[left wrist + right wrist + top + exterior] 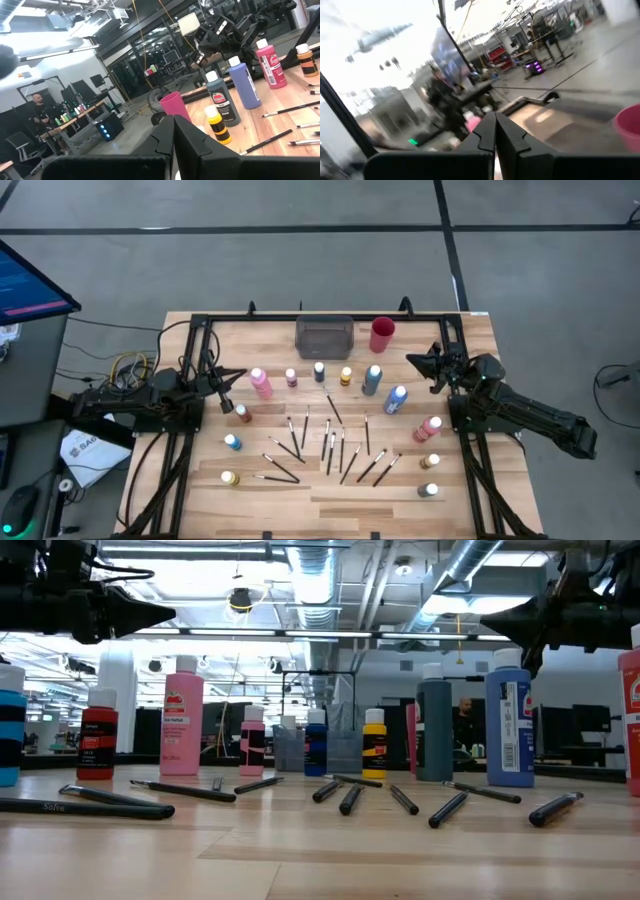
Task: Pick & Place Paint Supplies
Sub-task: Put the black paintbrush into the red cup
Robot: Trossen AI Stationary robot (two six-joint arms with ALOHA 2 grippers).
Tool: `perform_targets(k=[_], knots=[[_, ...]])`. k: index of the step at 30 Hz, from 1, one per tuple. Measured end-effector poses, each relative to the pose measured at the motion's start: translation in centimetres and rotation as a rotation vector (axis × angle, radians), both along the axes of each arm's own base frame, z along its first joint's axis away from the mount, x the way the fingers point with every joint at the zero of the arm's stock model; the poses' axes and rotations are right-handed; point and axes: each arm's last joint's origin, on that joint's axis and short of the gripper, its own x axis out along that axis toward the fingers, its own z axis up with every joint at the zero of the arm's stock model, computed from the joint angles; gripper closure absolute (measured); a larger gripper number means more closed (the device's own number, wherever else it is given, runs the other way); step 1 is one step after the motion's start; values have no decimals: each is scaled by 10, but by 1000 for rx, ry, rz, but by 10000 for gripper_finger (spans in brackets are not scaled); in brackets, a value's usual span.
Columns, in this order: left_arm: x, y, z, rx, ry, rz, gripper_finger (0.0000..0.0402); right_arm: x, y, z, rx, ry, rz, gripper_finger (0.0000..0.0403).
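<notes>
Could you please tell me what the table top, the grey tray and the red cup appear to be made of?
Table top: pale wood in joined planks, with visible grain, seams and a soft sheen. Grey tray: probably plastic, smooth, dull and slightly see-through. Red cup: likely plastic, with a plain, even, matte colour; the material is not certain from here.

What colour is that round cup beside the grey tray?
Red; the cup shows best in the high view, right of the tray.
</notes>
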Motion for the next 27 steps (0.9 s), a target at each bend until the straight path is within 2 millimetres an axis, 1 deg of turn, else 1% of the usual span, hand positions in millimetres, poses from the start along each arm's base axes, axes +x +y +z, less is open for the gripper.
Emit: perform_targets(k=[4,10,14,18,20,22,24,26,27], knots=[[0,0,0,0,-3,0,399,-1,-1,3,135,-71,21,403],[0,0,1,0,-7,0,399,-2,-1,5,161,-103,28,403],[0,0,1,1,-10,-1,399,-2,-1,5,227,-126,47,403],[0,0,1,1,-10,-1,399,-3,0,10,265,-187,73,403],[0,0,1,5,-10,0,399,-3,0,11,345,-224,101,403],[0,0,1,6,-10,-1,399,-4,1,13,468,-284,145,403],[0,0,2,6,-14,-1,399,-5,2,18,518,-349,185,403],[0,0,2,5,-16,-2,399,-7,3,27,480,-390,206,403],[0,0,2,-6,-21,-8,399,-9,5,35,440,-412,216,403]])
